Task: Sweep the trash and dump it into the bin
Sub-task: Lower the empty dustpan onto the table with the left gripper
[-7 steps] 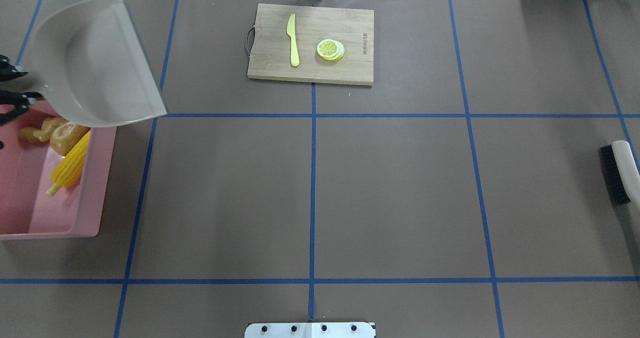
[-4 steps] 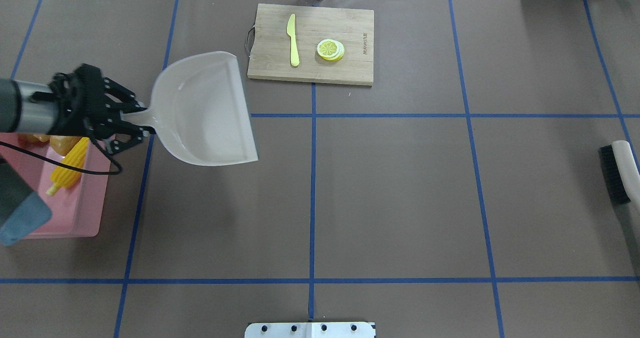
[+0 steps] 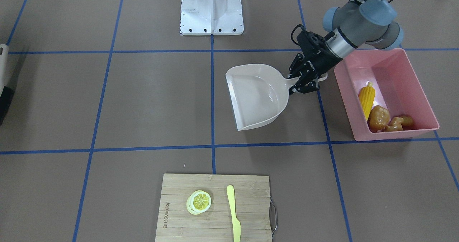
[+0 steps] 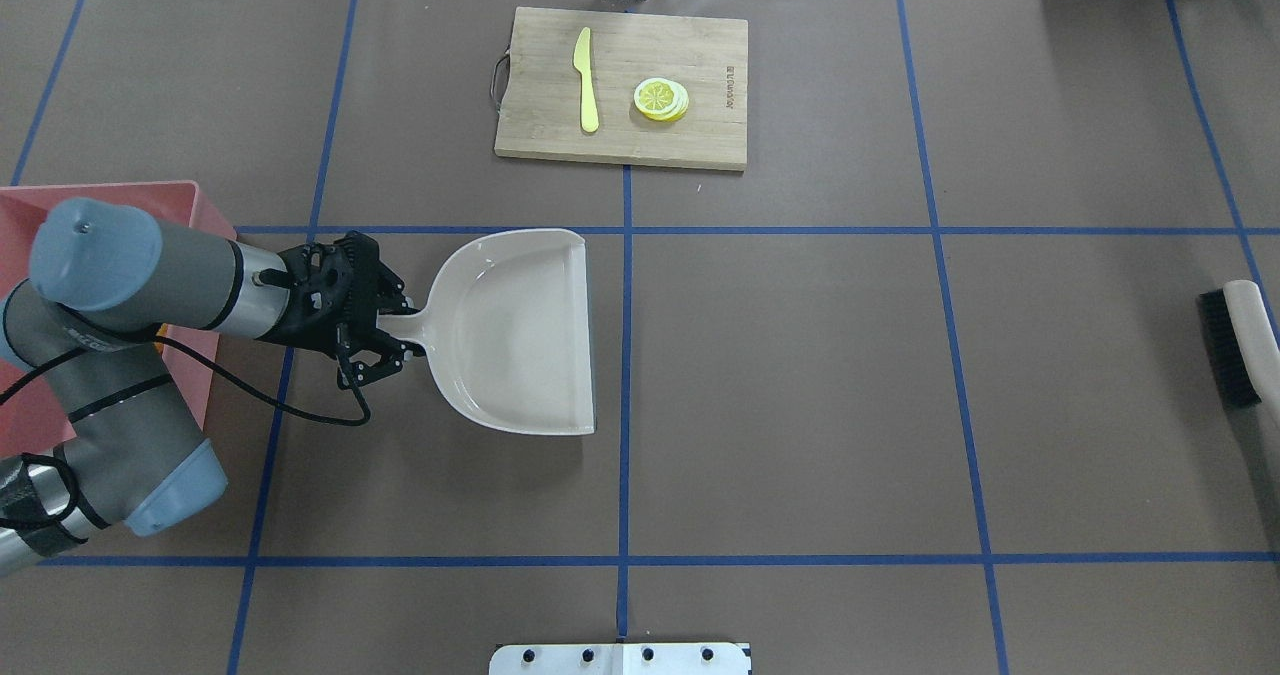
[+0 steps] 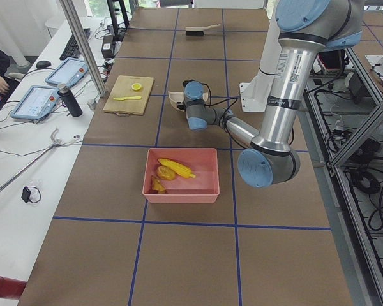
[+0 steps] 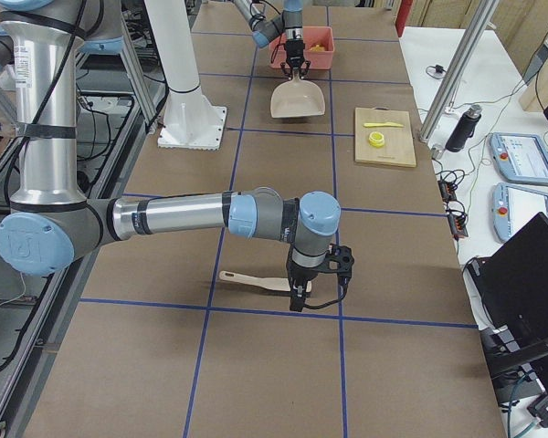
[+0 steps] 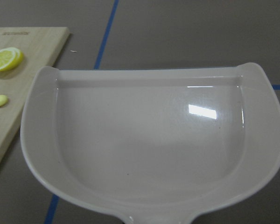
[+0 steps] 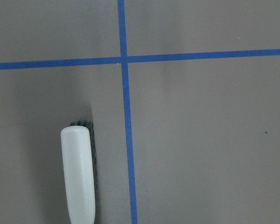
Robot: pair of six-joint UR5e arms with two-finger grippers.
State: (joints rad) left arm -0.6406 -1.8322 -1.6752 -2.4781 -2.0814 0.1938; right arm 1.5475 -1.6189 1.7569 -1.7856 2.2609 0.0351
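The pink bin [image 3: 391,61] holds the trash: a yellow corn cob [image 3: 366,96], a brown-orange lump [image 3: 379,118] and a tan ginger root [image 3: 396,123]. In the overhead view my left arm hides most of the bin [image 4: 195,205]. My left gripper [image 4: 390,330] is shut on the handle of the beige dustpan [image 4: 525,330]. The pan [image 7: 149,140] is empty and level, low over the table to the right of the bin. My right gripper [image 6: 301,294] shows only in the exterior right view, at the end of the brush [image 6: 251,279]. It is open.
A wooden cutting board [image 4: 620,90] at the far side carries a pale yellow knife [image 4: 586,80] and a lemon slice [image 4: 661,99]. The brush [image 4: 1240,340] lies at the table's right edge. The robot's base plate [image 4: 620,658] is at the near edge.
My left arm has carried the dustpan away from above the bin, to the right and nearer the robot. The pan has gone from tilted to level and low.
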